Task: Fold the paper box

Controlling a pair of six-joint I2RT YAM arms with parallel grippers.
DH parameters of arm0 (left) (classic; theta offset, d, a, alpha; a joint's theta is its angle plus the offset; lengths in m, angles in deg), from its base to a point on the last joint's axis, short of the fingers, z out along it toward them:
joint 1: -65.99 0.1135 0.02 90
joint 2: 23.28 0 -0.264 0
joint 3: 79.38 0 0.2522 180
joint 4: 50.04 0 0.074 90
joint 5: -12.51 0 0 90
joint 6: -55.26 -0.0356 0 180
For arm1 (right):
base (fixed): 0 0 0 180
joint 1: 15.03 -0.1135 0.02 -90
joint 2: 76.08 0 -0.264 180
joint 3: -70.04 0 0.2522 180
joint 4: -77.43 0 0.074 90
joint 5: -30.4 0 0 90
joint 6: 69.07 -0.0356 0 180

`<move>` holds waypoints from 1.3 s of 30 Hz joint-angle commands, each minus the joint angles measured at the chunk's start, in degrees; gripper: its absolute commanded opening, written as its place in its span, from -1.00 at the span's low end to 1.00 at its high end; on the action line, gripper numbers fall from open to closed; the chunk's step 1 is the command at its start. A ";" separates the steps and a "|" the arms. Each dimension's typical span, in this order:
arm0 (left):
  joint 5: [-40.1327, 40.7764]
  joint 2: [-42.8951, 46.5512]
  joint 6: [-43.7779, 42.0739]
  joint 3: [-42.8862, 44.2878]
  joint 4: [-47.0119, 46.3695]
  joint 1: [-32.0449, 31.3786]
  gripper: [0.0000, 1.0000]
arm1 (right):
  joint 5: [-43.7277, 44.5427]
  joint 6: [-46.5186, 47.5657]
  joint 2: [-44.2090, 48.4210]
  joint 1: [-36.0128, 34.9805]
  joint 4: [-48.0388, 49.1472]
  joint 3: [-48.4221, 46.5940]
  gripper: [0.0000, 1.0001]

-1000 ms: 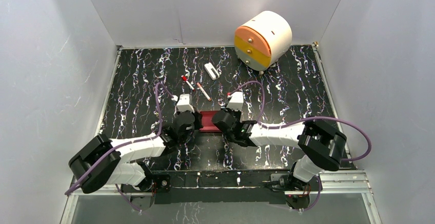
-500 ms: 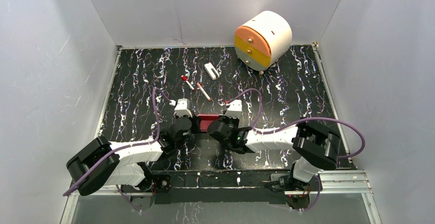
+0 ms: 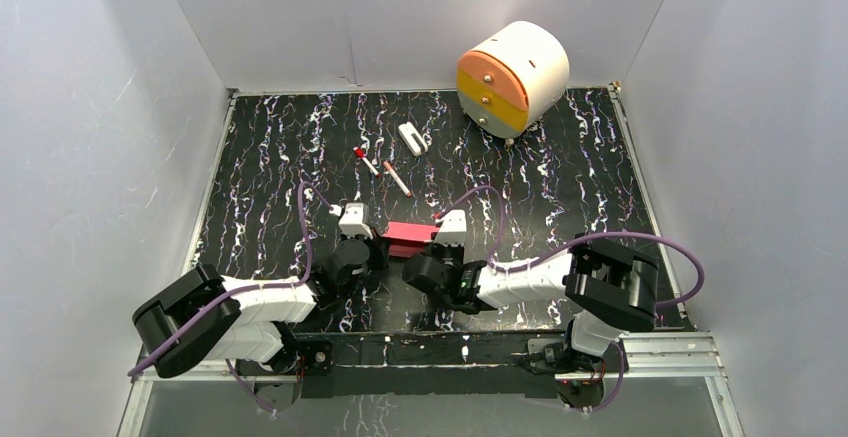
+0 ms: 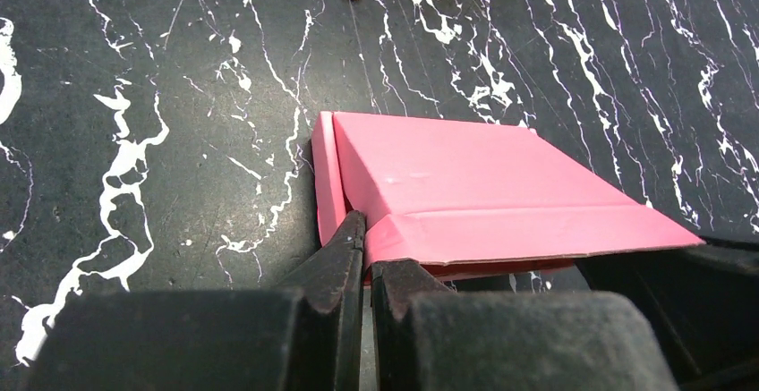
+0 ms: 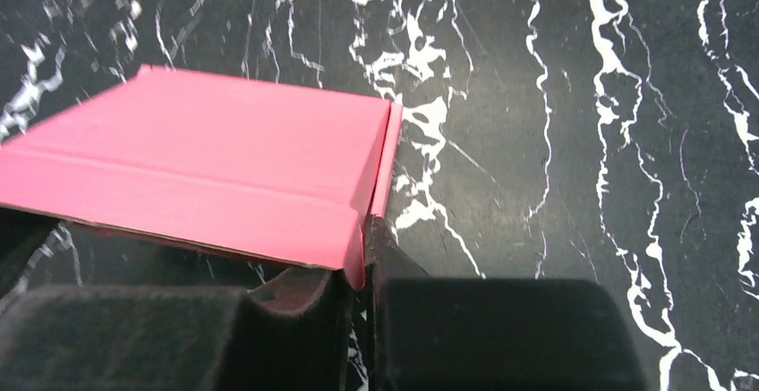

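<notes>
a: where's the paper box [image 3: 408,236] rn? and what are the pincers doing

b: mid counter [image 3: 560,187], a bit toward 6 o'clock, right btwn the two arms. left pincer [image 4: 367,250] is clamped on the box's 9 o'clock end, card edge right in the bite. right pincer [image 5: 358,266] has the 3 o'clock end, jaws nearly together w/ the pink flap corner between them, so it's gripping afaict.

a: tips for the fold?

b: imo keep both ends level and move them together. no twisting, the card's thin and will prob buckle. let it bend along the crease line that's already there near the front edge, don't force a new one. go easy on the squeeze too, a hard pinch could dent the corners.

a: any logo or text on it?

b: nope, plain pink, nothing printed that i can see. drawer unit [image 3: 512,77] at 1 o'clock has no readable label either.
</notes>
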 commanded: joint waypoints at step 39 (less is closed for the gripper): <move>-0.40 -0.85 -4.82 -3.17 1.14 -0.93 -1.00 | -27.89 28.13 5.09 6.25 2.44 -9.70 0.19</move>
